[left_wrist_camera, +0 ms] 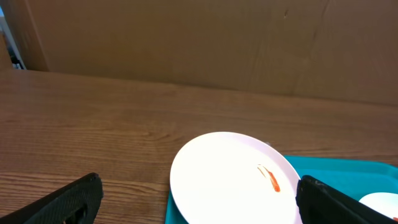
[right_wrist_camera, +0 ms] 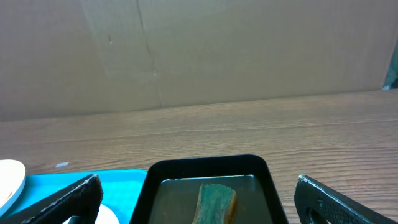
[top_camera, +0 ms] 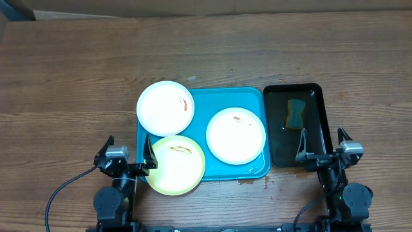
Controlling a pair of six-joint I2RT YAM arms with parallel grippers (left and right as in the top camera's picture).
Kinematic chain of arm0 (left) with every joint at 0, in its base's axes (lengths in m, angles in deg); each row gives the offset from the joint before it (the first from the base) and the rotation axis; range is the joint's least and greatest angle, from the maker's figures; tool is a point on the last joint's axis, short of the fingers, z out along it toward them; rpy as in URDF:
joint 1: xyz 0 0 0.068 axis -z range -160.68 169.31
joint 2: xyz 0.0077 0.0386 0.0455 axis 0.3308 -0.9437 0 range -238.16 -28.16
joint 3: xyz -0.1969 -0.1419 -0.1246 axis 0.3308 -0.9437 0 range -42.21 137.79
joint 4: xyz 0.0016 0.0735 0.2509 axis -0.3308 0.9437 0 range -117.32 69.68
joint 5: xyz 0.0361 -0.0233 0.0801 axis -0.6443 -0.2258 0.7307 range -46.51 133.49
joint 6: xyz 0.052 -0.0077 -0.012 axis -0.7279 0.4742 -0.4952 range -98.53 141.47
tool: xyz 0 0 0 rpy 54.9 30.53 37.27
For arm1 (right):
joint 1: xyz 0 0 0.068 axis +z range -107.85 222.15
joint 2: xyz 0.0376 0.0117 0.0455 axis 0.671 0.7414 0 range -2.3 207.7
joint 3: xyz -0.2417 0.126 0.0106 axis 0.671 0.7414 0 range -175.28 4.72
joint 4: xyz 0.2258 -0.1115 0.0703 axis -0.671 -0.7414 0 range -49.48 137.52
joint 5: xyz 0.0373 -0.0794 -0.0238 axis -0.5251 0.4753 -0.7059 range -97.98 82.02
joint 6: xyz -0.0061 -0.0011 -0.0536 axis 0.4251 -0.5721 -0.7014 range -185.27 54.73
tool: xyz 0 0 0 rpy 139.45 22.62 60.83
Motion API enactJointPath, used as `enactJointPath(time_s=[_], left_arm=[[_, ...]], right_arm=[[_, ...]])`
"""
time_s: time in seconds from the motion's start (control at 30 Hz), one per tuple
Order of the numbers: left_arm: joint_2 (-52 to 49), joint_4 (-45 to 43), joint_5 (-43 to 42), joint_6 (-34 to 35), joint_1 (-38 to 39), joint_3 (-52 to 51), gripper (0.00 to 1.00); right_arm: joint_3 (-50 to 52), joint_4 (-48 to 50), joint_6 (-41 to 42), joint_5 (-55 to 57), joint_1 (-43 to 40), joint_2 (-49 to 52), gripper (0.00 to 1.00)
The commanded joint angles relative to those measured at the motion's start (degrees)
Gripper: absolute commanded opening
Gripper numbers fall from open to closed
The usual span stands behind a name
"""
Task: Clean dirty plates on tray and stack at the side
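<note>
The turquoise tray (top_camera: 212, 96) lies at the table's middle front. On it are a white plate (top_camera: 165, 107) at the back left overhanging the rim, a white plate (top_camera: 235, 135) at the right, and a pale yellow-green plate (top_camera: 176, 165) at the front left. Each has a small reddish smear. My left gripper (top_camera: 129, 158) is open and empty beside the yellow-green plate. In the left wrist view the white plate (left_wrist_camera: 230, 177) lies ahead between the fingers (left_wrist_camera: 198, 202). My right gripper (top_camera: 320, 147) is open and empty at the black tray's front.
A narrow black tray (top_camera: 296, 124) right of the turquoise tray holds water and a green sponge (top_camera: 295, 113); the sponge also shows in the right wrist view (right_wrist_camera: 216, 202). A brown smear lies on the table at the turquoise tray's front right corner (top_camera: 254, 182). Cardboard wall stands behind.
</note>
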Motion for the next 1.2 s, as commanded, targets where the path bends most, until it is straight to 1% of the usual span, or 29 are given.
enactJointPath(time_s=[0.0, 0.37, 0.6, 0.7, 0.73, 0.83, 0.93, 1.03, 1.17], left_arm=[[0.55, 0.07, 0.37, -0.87, 0.00, -0.22, 1.00], [0.55, 0.04, 0.39, -0.87, 0.00, -0.22, 1.00], [0.55, -2.62, 0.96, -1.07, 0.02, -0.22, 1.00], [0.55, -6.32, -3.15, -0.55, 0.04, 0.33, 1.00], [0.55, -6.12, -3.54, 0.28, 0.04, 1.18, 1.00], [0.37, 0.07, -3.48, 3.82, 0.04, 7.08, 1.00], [-1.99, 9.03, -3.45, 4.48, 0.04, 16.50, 1.00], [-9.60, 19.28, -3.50, 2.08, 0.04, 28.94, 1.00], [-25.90, 35.50, -6.40, -1.16, 0.07, 47.30, 1.00]], right_arm=[[0.61, 0.17, -0.37, 0.09, -0.04, -0.55, 1.00], [0.61, 0.17, -0.37, 0.09, -0.04, -0.55, 1.00], [0.61, 0.17, -0.37, 0.09, -0.04, -0.55, 1.00], [0.61, 0.17, -0.37, 0.07, -0.04, -0.55, 1.00], [0.61, 0.17, -0.37, 0.09, -0.04, -0.55, 1.00], [0.61, 0.17, -0.37, 0.09, -0.04, -0.55, 1.00], [0.61, 0.17, -0.37, 0.09, -0.04, -0.55, 1.00], [0.61, 0.17, -0.37, 0.09, -0.04, -0.55, 1.00], [0.61, 0.17, -0.37, 0.09, -0.04, -0.55, 1.00]])
